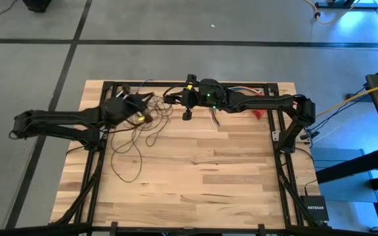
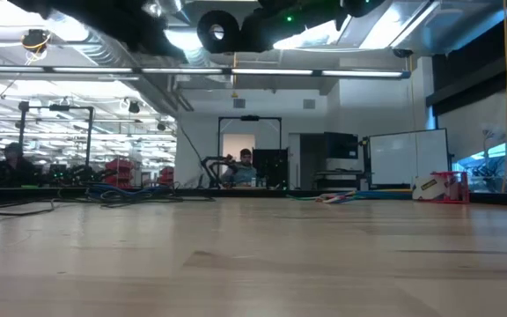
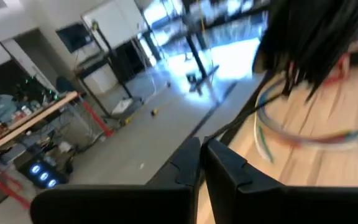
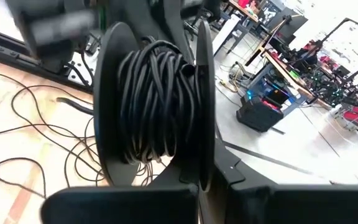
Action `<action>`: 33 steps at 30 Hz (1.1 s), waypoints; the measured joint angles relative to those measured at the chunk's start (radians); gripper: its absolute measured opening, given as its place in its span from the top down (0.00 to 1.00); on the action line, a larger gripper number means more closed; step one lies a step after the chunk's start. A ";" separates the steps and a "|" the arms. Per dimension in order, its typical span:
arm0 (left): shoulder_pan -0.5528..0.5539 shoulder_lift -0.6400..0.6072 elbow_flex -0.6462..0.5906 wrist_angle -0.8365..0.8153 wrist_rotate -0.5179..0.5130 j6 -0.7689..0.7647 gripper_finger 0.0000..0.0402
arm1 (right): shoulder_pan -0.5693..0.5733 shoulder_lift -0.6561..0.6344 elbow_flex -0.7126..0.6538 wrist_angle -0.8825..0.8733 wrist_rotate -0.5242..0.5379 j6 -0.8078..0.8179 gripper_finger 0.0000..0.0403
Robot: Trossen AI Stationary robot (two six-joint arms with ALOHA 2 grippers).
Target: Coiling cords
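The right gripper (image 4: 207, 177) was clamped on a black spool's (image 4: 157, 106) flange. The left gripper (image 3: 201, 162) pinched the cord (image 1: 136, 141), its loose loops sprawled across the table (image 1: 209, 177). Winding well likely needs steady tension and even layering.

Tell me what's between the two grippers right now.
In the high view, the dark cord runs from the left gripper to the spool held in the right gripper; its slack loops lie below on the table.
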 joint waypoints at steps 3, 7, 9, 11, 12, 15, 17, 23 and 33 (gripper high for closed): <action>-0.023 -0.078 0.000 0.012 0.005 -0.001 0.97 | 0.000 0.000 0.000 0.000 0.000 -0.002 0.99; -0.059 -0.139 0.000 0.073 0.078 -0.052 0.99 | 0.000 0.001 0.002 0.016 -0.003 -0.004 0.99; -0.068 -0.143 0.000 0.127 0.168 -0.092 0.99 | 0.001 0.003 0.003 0.026 0.000 -0.004 0.99; -0.080 -0.125 -0.001 0.190 0.237 -0.118 0.99 | 0.001 0.007 0.002 0.023 0.020 -0.006 0.99; -0.087 -0.112 0.000 0.212 0.247 -0.124 0.99 | 0.001 0.010 0.002 0.028 0.028 -0.006 0.99; -0.103 -0.057 0.027 0.224 0.249 -0.131 0.99 | 0.001 0.012 0.001 0.019 0.059 -0.002 0.99; -0.114 -0.017 0.059 0.222 0.248 -0.131 0.99 | 0.001 0.014 0.001 0.025 0.089 -0.001 0.99; -0.130 0.131 0.172 0.229 0.245 -0.119 1.00 | 0.001 0.023 0.001 0.037 0.131 0.000 0.99; -0.152 0.358 0.267 0.226 0.243 -0.064 1.00 | -0.010 0.027 -0.003 0.034 0.169 0.064 0.99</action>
